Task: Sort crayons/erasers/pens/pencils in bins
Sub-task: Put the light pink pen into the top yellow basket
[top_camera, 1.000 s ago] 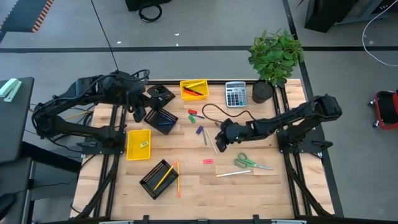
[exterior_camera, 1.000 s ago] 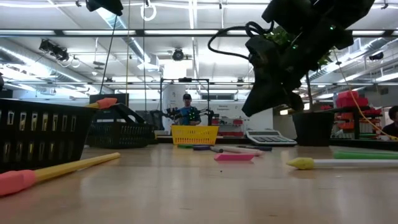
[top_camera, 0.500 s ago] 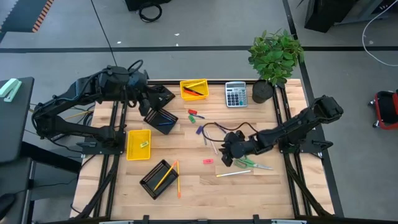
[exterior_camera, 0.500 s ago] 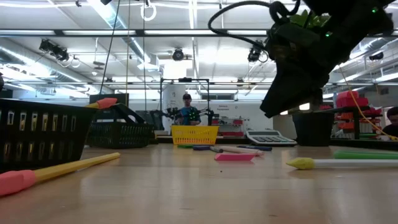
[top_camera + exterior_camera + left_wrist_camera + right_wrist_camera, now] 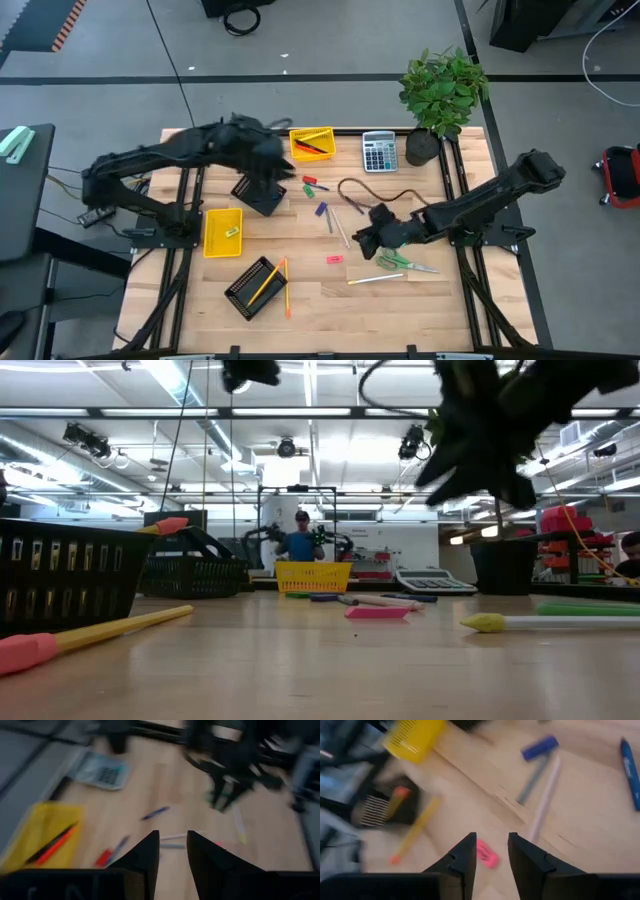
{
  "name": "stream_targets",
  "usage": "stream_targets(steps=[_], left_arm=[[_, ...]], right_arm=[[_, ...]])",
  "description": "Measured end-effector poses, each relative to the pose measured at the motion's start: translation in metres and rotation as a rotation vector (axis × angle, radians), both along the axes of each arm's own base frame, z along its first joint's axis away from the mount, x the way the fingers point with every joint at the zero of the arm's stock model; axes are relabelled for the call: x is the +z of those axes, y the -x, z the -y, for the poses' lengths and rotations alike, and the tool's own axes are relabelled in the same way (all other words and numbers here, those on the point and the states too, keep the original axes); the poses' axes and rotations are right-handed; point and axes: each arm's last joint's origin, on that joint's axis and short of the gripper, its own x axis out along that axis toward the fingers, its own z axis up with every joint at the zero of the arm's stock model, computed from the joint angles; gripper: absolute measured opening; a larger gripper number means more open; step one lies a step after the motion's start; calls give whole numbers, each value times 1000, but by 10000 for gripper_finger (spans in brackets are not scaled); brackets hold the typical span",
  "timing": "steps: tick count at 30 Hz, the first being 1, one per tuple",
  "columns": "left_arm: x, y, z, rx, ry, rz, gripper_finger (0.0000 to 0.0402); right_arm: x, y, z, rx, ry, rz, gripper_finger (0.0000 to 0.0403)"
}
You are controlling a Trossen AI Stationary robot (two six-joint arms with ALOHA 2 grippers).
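My right gripper (image 5: 361,243) hangs open and empty over the table's middle. A pink eraser (image 5: 334,259) lies flat just to its near-left and shows between my fingers in the right wrist view (image 5: 487,855). My left gripper (image 5: 280,168) is open and empty above a black mesh bin (image 5: 260,195). A purple eraser, a grey-blue stick (image 5: 322,210) and a pale stick (image 5: 341,230) lie loose on the wood. Red and green erasers (image 5: 310,184) lie near the far yellow bin (image 5: 311,143), which holds red and black pens (image 5: 52,842). The near black mesh bin (image 5: 255,285) holds a pencil.
A second yellow bin (image 5: 222,230) holds a small eraser. Green-handled scissors (image 5: 405,262) and a pale pencil (image 5: 375,279) lie near my right gripper. A grey calculator (image 5: 379,152) and a potted plant (image 5: 440,90) stand at the far right. A person stands in the room behind (image 5: 300,540).
My left gripper has swung toward the table's right, from beside the black mesh bin to above it. My right gripper has gone toward the near edge and a little right, closer to the pink eraser. Nothing on the table has moved.
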Motion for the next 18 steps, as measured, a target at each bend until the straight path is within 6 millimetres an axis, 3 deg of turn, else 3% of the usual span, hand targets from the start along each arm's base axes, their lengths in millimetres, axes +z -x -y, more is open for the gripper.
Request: stream_targets(steps=[4, 9, 13, 18], left_arm=[[-20, -38, -4, -141, 30, 29, 107], [-56, -81, -2, -327, -65, 22, 107], [-93, -108, 9, -527, -215, -41, 107], [-129, -125, 21, -674, -294, -120, 97]], right_arm=[[33, 15, 6, -13, -8, 130, 106], [61, 36, 15, 18, 83, 209, 102], [72, 48, 15, 24, 51, 260, 101], [76, 54, 4, 24, -75, 298, 101]])
